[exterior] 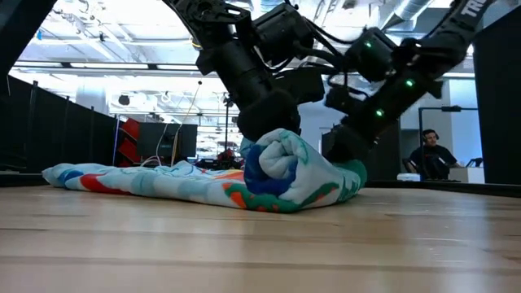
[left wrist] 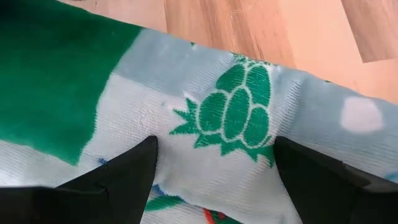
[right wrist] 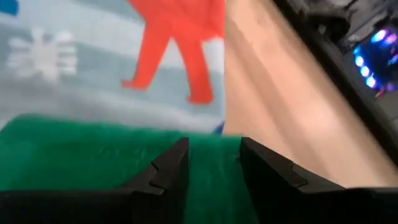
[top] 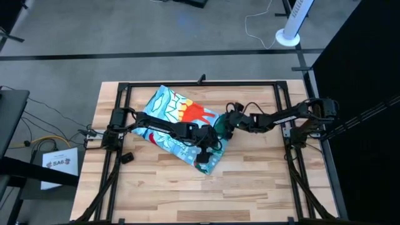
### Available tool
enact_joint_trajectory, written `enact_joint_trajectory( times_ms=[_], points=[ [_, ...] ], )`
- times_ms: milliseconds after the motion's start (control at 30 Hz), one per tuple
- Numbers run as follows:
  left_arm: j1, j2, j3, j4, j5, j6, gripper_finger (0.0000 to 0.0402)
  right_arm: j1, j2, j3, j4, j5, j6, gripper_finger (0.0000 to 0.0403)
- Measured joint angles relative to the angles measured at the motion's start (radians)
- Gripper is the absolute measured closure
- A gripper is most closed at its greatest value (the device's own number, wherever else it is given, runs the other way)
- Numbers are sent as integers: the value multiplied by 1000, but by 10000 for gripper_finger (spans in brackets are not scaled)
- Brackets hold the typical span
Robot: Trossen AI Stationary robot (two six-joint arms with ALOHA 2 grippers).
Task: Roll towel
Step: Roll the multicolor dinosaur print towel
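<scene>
Both jaws down on towel (top: 178, 122) roll — left spread wide, right pinching green edge.

Grey floor (top: 156, 37) around the wooden table (top: 250, 187), black curtain (top: 362, 56) alongside, bright ceiling lights (exterior: 122, 57)

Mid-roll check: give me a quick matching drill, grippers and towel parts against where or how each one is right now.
Things:
1. left gripper
2. right gripper
3. rolled end
4. flat end

States:
A. spread on the table
B. fingers wide, on the pale print
C. bundled under both arms
D. fingers close, on green cloth

Pairs: 1-B, 2-D, 3-C, 4-A
</scene>
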Motion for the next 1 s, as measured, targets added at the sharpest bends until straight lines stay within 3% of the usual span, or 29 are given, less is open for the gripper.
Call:
enact_joint_trajectory(
  times_ms=[133, 233, 433, 567, 767, 1000],
  points=[
    [0, 0, 0, 0, -5, 6, 96, -12, -2, 60, -28, -15, -48, 270],
    [0, 0, 0, 1, -7, 7, 96, -36, 13, 69, -58, -92, -34, 270],
    [0, 0, 0, 7, -9, 9, 96, -80, 35, 73, -136, -115, 12, 270],
    [0, 1, 0, 13, -12, 8, 96, -68, -63, 69, -240, -95, 22, 270],
    [2, -2, 0, 13, -15, 6, 96, 76, -216, 68, -225, -106, 156, 270],
    [-2, -51, -5, 12, -13, 13, 96, 192, -12, 69, 6, -101, 256, 270]
  ],
)
